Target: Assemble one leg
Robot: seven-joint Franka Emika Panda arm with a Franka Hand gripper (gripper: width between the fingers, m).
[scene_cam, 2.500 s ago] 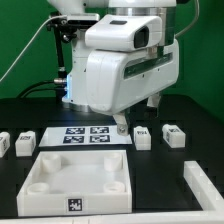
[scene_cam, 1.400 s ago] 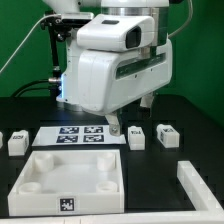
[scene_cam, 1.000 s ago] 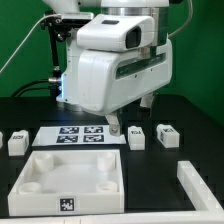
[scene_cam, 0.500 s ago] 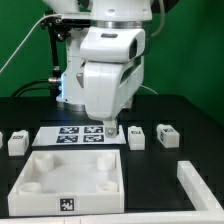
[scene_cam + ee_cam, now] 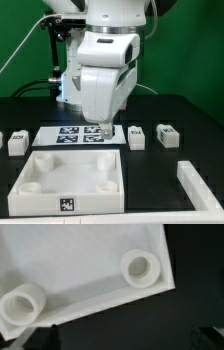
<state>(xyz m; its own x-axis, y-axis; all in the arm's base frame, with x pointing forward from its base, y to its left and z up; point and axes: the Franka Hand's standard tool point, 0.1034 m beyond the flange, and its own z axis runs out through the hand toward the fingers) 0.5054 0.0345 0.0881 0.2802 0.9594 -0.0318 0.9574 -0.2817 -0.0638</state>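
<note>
Gripper (image 5: 108,128) hangs low at the right end of the marker board (image 5: 75,134); the jaws look spread with nothing between them, dim in the wrist view. The black table (image 5: 190,118) is open to the right and far side. Three white plastic blocks lying on their sides show in full: nearest leg (image 5: 137,135) just right of the gripper, second leg (image 5: 168,136) further right, third leg (image 5: 17,143) at left. One large square part (image 5: 70,178) with round sockets (image 5: 140,268) lies on the near side.
</note>
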